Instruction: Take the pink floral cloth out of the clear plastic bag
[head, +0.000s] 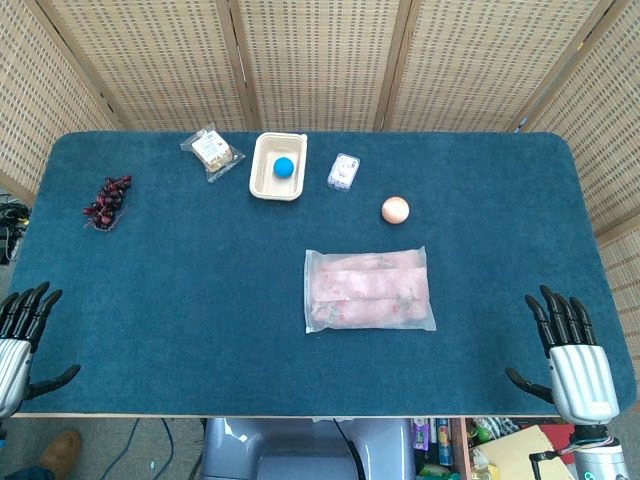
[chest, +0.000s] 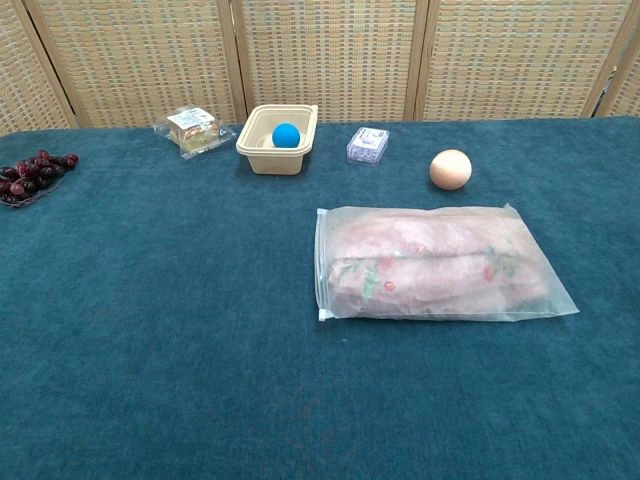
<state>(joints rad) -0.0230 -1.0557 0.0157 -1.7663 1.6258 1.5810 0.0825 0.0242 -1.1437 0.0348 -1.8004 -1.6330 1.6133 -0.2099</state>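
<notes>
One clear plastic bag (head: 370, 290) holding one pink floral cloth (head: 368, 288) between the empty, spread left hand (head: 22, 340) and right hand (head: 570, 355), nearer the right, blue table (head: 180, 300), wicker screens (head: 320, 60) behind.

A woven rattan folding screen (head: 320, 60) with pale wooden frames stands behind the far edge of the desk (head: 180, 320), which is covered in dark teal carpet-like fabric. Below the desk's near edge, a grey floor (head: 140, 450) shows under even light.
</notes>
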